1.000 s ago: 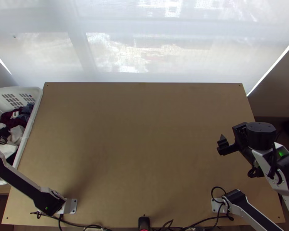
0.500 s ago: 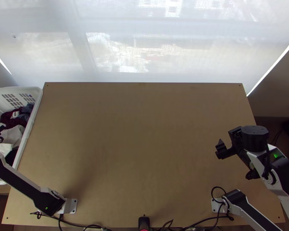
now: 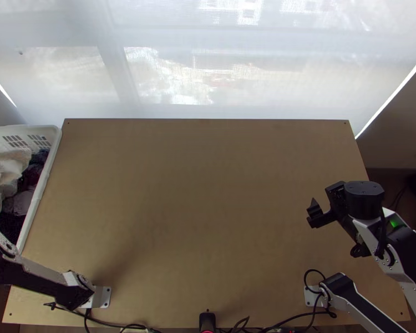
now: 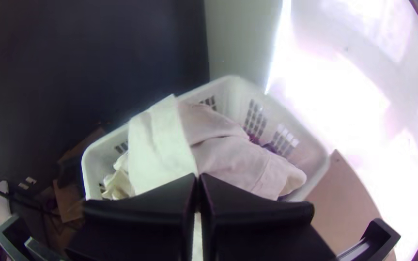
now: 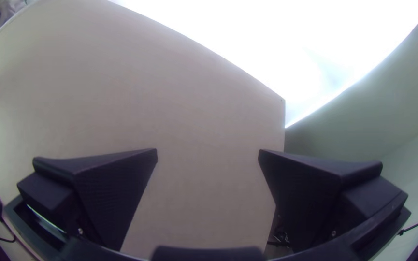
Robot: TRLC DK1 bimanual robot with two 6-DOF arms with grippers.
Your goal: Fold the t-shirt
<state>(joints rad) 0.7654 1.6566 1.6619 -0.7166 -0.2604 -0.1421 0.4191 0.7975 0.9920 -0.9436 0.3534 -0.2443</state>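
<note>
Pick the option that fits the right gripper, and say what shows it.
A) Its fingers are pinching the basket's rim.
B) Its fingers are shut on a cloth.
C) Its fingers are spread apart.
C: the right gripper's two fingers stand well apart, with bare table visible between them.

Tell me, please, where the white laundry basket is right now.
In the top view, the white laundry basket is at the far left, alongside the left edge of the wooden table, near the left arm.
</note>
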